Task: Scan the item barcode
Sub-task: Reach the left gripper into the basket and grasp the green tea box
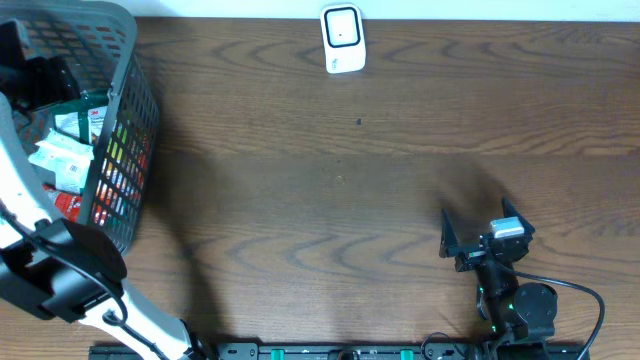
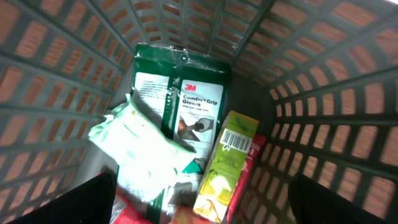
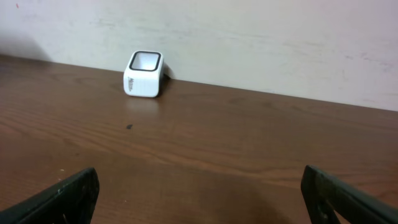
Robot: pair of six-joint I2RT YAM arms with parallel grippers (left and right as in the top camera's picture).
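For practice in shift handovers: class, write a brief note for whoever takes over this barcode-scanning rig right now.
Left tool: open, inside the basket, above the items, holding nothing.
Right tool: open, empty, low over the table, facing the scanner.
Items: 3M gloves pack and yellow packet, barcode up, lie in the basket.
Done: no item lifted yet.
Left: grasp an item, carry it to the scanner, show its barcode.

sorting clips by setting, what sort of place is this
Likely a mock shop checkout on a wooden table: a white barcode scanner stands near the wall, and a grey mesh basket holds packaged goods like a 3M glove pack.
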